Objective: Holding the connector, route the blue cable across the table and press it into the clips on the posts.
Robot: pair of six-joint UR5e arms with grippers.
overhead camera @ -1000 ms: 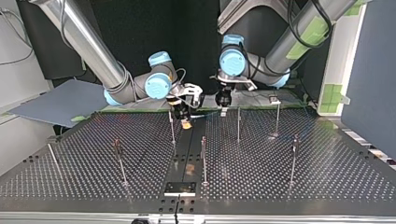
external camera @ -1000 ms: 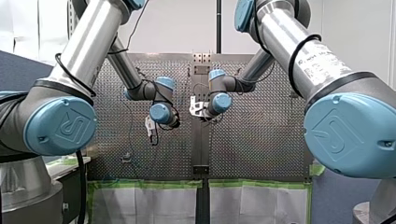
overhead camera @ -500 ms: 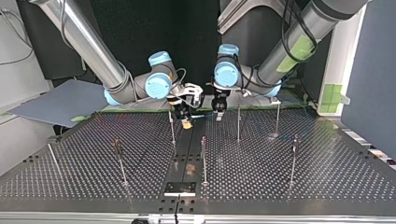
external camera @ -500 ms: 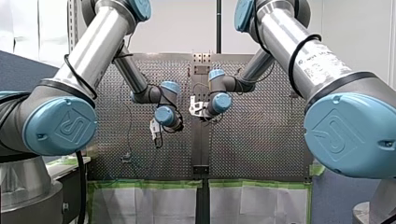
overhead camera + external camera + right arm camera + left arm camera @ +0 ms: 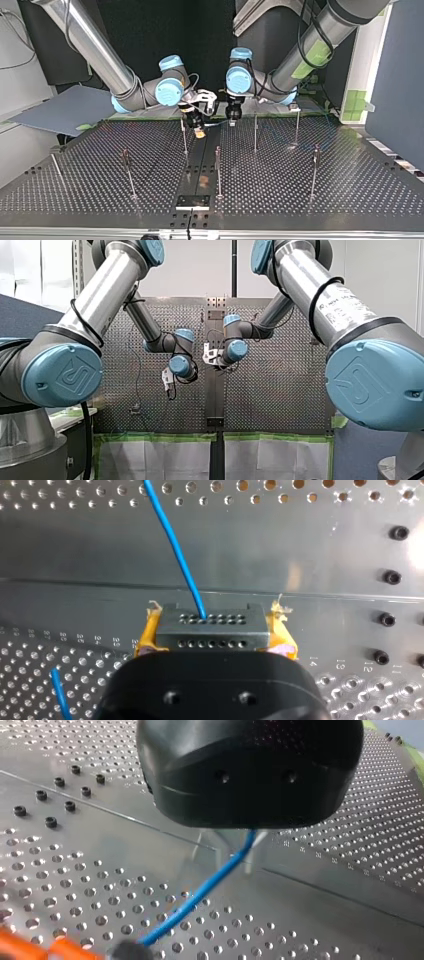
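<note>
**Connector clamped in the right claw, blue cable strung to the left one**

The connector point(image 5: 210, 627) is a small grey block with rows of holes. It sits pinched between the yellow pads point(image 5: 150, 632) of the right gripper point(image 5: 199, 131), low over the smooth centre strip point(image 5: 300, 570) of the perforated table point(image 5: 310, 195). The blue cable point(image 5: 175, 545) leaves the connector's holed face and runs straight away from it above that strip.

In the left wrist view the cable climbs from the connector to the left gripper point(image 5: 231, 119) and vanishes under its black housing. From where I stand I cannot tell whether that claw is nipped on the cable or only around it.

The left gripper hangs close beside the connector. A thin post point(image 5: 184, 137) rises just beside the connector on the side away from the left gripper. A second post point(image 5: 255, 132) stands beyond the left gripper from the connector. Another short stretch of blue cable shows on the perforated plate near the connector, off to one side of the right gripper.
</note>
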